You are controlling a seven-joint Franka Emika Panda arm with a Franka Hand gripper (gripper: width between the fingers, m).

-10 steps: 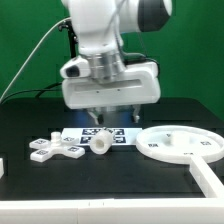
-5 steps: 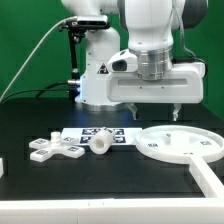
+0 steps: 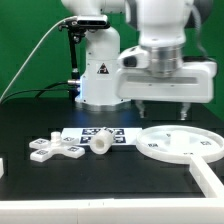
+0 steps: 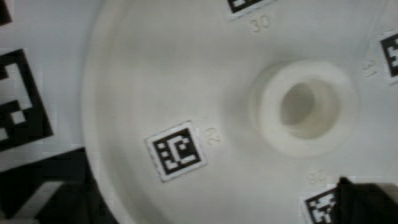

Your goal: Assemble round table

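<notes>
The round table's large rimmed disc (image 3: 178,148) lies flat on the black table at the exterior view's right, its raised hub (image 3: 172,133) facing up. The short cylinder leg (image 3: 103,146) lies near the middle, and the cross-shaped foot (image 3: 55,150) lies to its left. My gripper (image 3: 166,109) hangs open above the disc with nothing between its fingers. In the wrist view the disc (image 4: 196,90) fills most of the picture, with its hub (image 4: 302,105) and small square tags showing. Two dark fingertips show at the bottom edge.
The marker board (image 3: 100,133) lies behind the leg and shows again as the marker board (image 4: 18,95) beside the disc. A white block (image 3: 2,168) sits at the left edge and a white piece (image 3: 210,180) at the front right. The arm's base (image 3: 98,70) stands behind.
The gripper has travelled to the exterior view's right, from above the marker board to above the disc. It stayed open. The parts on the table have not moved.
</notes>
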